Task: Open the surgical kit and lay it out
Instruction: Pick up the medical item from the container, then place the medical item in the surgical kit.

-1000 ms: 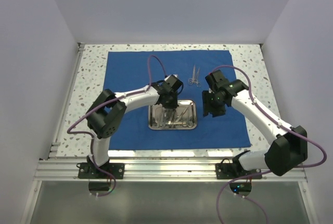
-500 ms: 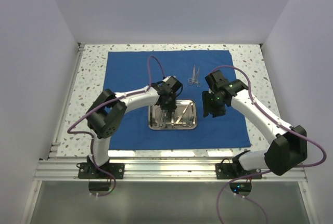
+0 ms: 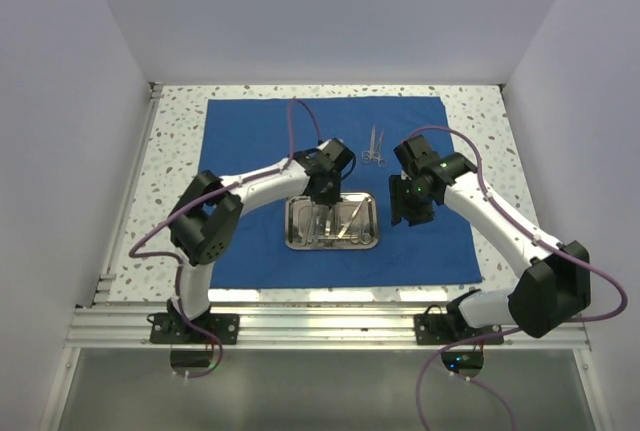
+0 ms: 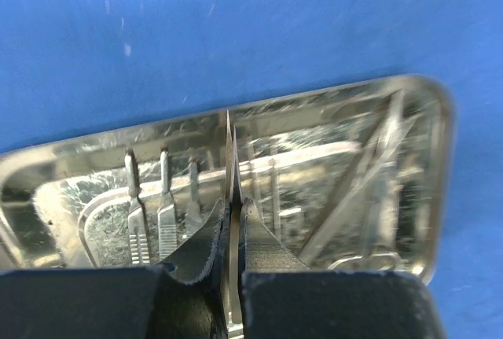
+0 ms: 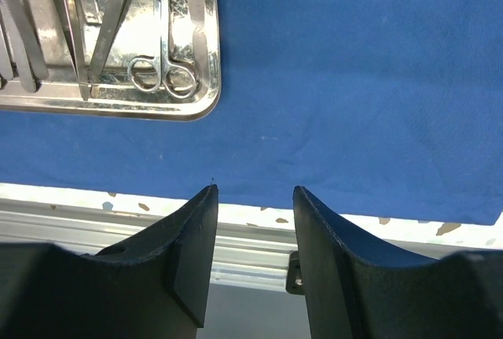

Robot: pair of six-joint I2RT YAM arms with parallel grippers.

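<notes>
I see left gripper [image 4: 233, 207] clenched on a thin steel instrument [image 4: 229, 150] over the tray [image 3: 333, 247], which sits mid blue cloth [image 3: 250, 136]. Right gripper [image 5: 253, 197] released, empty, above cloth just right of tray. Forceps [image 3: 373, 147] lie on cloth beyond tray.

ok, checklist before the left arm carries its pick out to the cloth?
1. Grip: left fingers shut on a thin silver instrument: ok.
2. Single pick: the others lie in the tray: ok.
3. Instrument lifted clear of tray: cannot tell.
4. Path: right fingers open, empty, over cloth beside the tray: ok.
5. Drop zone: cloth flat, with bare space beside the laid-out forceps: ok.
</notes>
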